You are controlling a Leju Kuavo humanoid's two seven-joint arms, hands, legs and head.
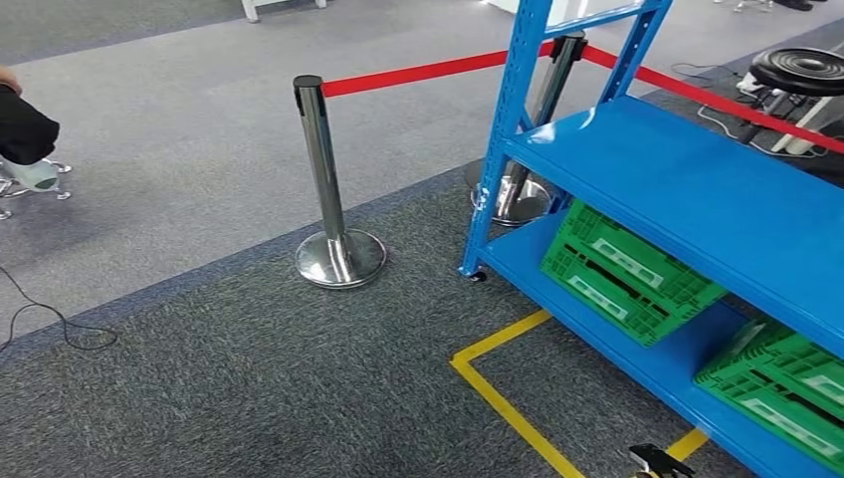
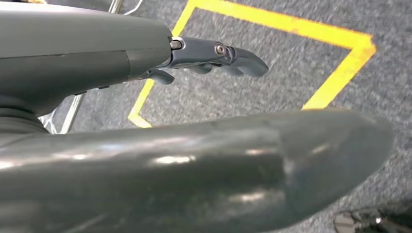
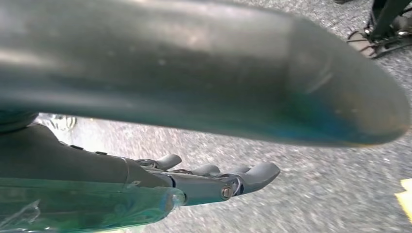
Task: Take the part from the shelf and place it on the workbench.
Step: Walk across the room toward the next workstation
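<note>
left hand (image 2: 214, 56) fingers extended, empty | right hand (image 3: 218, 177) same | blue shelf (image 1: 687, 189) holds 2 green crates (image 1: 622, 271)

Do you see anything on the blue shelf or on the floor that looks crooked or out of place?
Nothing is spilled or broken. The two green crates on the bottom level of the blue shelf sit in line with its front edge. A loose black cable lies across the carpet at the left.

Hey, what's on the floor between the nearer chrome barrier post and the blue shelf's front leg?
In the head view, only bare grey carpet lies between the post and the shelf leg; the yellow tape starts nearer the camera.
</note>
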